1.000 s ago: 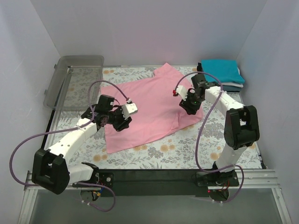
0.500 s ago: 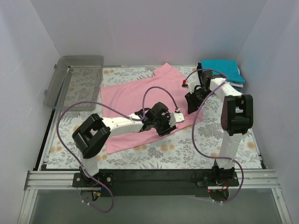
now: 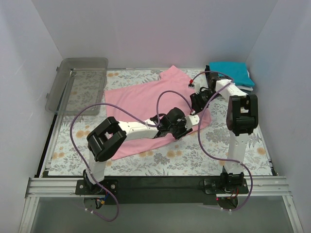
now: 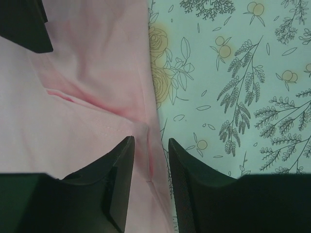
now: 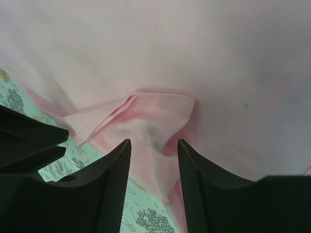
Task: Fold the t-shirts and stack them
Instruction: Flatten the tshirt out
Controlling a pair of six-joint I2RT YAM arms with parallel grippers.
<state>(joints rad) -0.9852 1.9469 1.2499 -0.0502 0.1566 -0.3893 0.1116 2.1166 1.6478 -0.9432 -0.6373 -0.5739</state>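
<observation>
The pink t-shirt (image 3: 141,104) lies spread flat on the floral table cloth (image 3: 218,150). My left arm reaches across it, and my left gripper (image 3: 187,128) sits at the shirt's near right edge. In the left wrist view the left gripper (image 4: 149,141) is open, its fingers straddling the pink hem (image 4: 146,131). My right gripper (image 3: 197,103) is at the shirt's right side. In the right wrist view the right gripper (image 5: 154,141) is open over a raised fold of pink cloth (image 5: 155,116). A stack of folded t-shirts, teal on top (image 3: 231,73), rests at the back right.
A clear plastic bin (image 3: 80,82) stands tilted at the back left corner. White walls close in the table on three sides. Bare table cloth (image 4: 243,73) shows to the right of the shirt's edge.
My left arm has swung from the shirt's left side across to its near right edge. The right gripper has turned but barely moved, its jaws slightly narrower.
</observation>
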